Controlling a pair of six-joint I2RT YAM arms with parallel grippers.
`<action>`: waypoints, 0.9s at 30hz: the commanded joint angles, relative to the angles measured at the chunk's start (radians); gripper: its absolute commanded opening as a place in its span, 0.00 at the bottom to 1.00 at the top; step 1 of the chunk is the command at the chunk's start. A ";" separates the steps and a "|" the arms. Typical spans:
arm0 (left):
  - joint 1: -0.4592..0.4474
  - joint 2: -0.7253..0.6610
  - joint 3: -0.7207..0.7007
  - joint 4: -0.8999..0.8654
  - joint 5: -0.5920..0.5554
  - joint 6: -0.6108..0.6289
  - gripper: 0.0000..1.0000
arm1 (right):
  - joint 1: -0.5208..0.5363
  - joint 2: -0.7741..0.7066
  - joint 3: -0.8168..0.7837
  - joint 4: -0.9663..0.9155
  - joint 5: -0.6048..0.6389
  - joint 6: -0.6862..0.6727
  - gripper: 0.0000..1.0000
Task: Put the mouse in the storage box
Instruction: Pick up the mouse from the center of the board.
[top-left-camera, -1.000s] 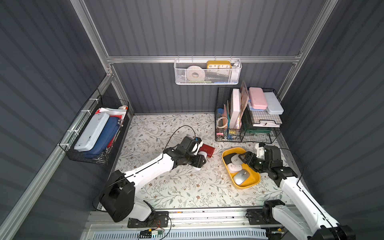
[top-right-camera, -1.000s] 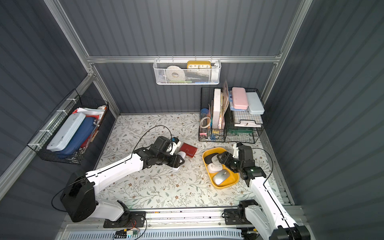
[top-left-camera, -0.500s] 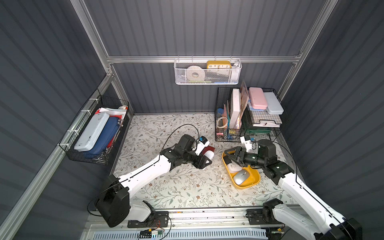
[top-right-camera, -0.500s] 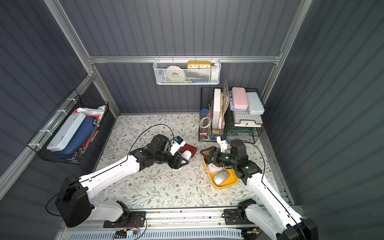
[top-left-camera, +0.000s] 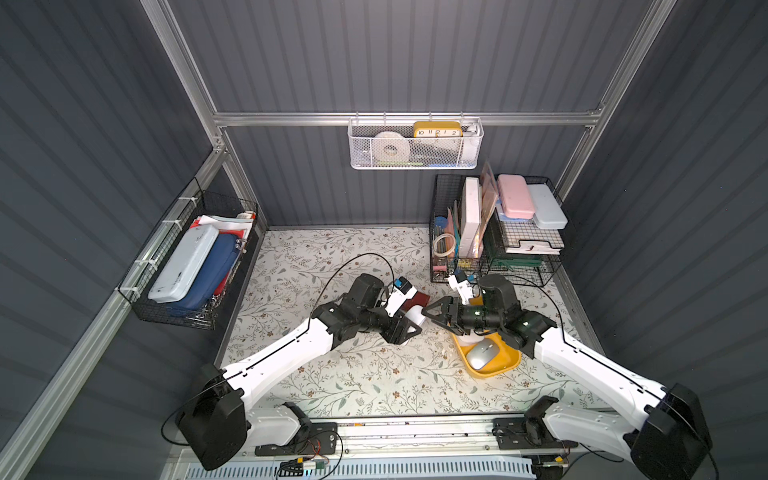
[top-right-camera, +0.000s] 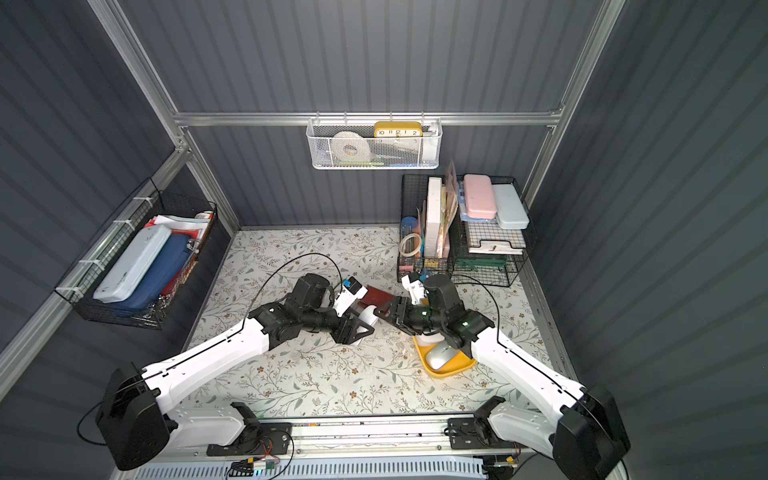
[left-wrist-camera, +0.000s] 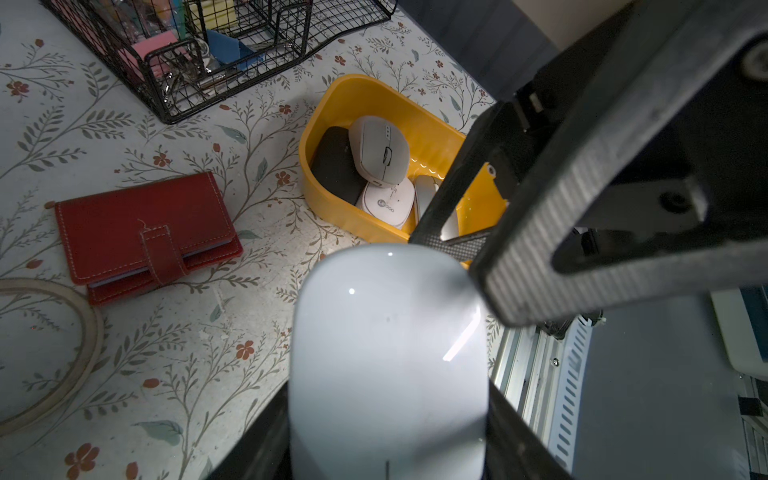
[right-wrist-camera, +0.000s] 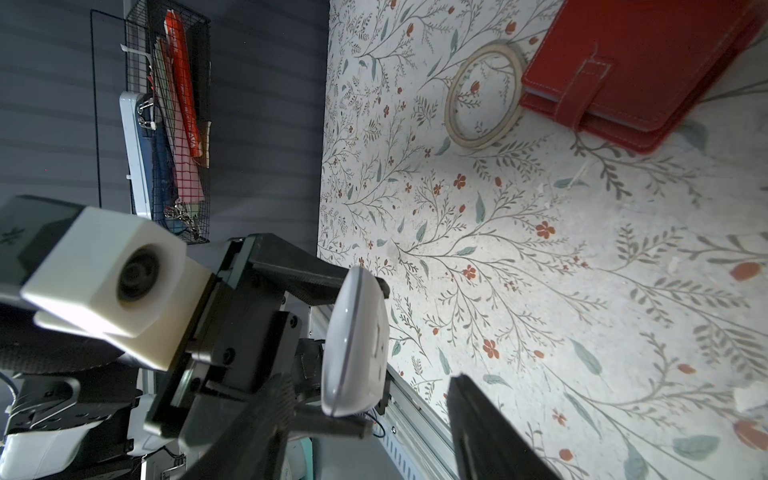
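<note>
Both arms inward, tip to tip: left hand (top-left-camera: 411, 323) tight on the mouse (left-wrist-camera: 388, 353), right hand (top-left-camera: 434, 316) agape.

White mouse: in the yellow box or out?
Out. The left end effector holds the white mouse above the table, short of the storage box.

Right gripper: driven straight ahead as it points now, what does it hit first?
Most likely the white mouse held by the left gripper: it sits directly ahead of the right gripper, in line with its open jaws in the right wrist view. The gap is unclear.
</note>
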 joint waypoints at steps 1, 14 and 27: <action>-0.004 -0.037 -0.020 0.003 0.022 0.019 0.42 | 0.033 0.035 0.035 0.056 0.033 0.021 0.60; -0.003 -0.057 -0.041 -0.005 -0.005 0.013 0.44 | 0.141 0.192 0.090 0.114 0.033 0.062 0.36; -0.004 -0.122 -0.099 -0.002 -0.095 -0.020 0.99 | 0.045 0.089 0.063 -0.015 0.168 -0.039 0.23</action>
